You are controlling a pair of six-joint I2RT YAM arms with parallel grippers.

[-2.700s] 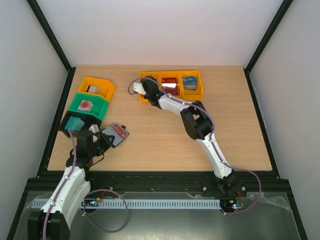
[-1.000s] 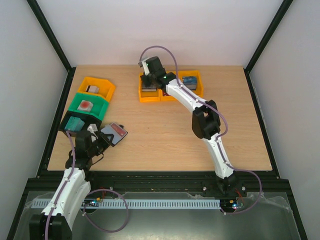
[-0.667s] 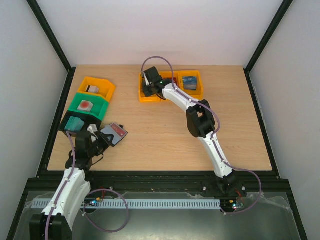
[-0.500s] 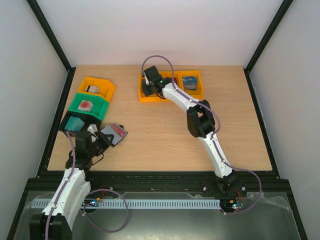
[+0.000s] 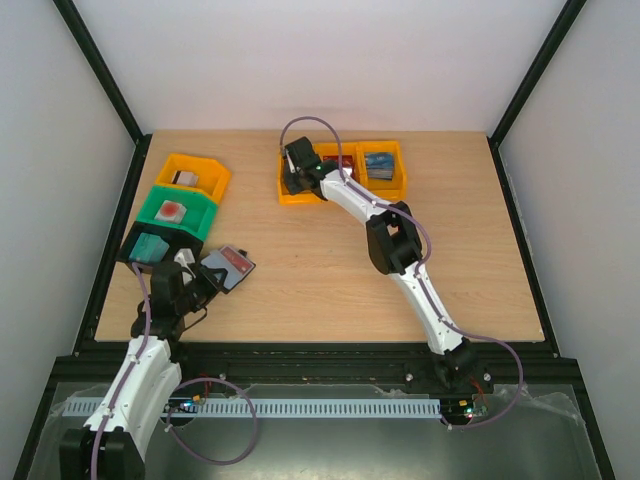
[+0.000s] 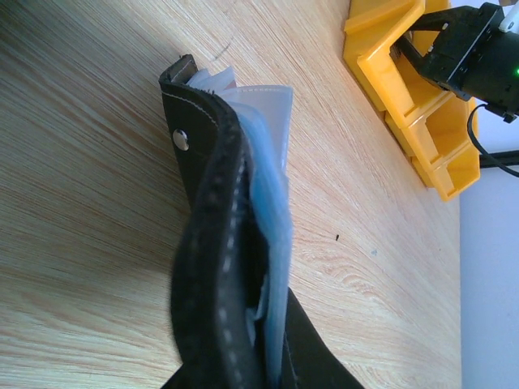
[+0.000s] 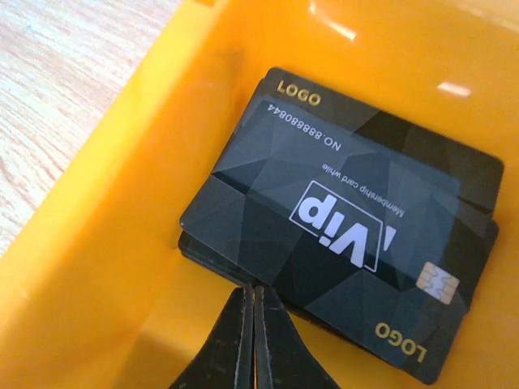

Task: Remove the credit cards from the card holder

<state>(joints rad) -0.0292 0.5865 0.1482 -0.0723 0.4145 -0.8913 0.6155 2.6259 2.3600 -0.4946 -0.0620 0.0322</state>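
The card holder (image 5: 230,266), a black wallet, is held just above the table at the near left, with my left gripper (image 5: 204,279) shut on it. The left wrist view shows the card holder (image 6: 212,243) edge-on with its blue-grey inside and pale card edges (image 6: 243,89) poking out; the left gripper (image 6: 261,378) pinches its lower end. My right gripper (image 7: 252,287) is shut inside the left compartment of the orange bin (image 7: 97,243), its tips touching the near edge of a stack of black credit cards (image 7: 340,219). Reddish cards (image 5: 340,161) and bluish cards (image 5: 378,163) lie in the other two compartments.
The orange three-compartment bin (image 5: 396,188) stands at the back middle. A yellow bin (image 5: 195,172), a green bin (image 5: 180,212) and a black bin (image 5: 148,246) line the left edge. Black frame posts border both sides.
My right gripper, earlier over the left compartment of the orange bin, has turned and dipped into it. The left arm and card holder stay still.
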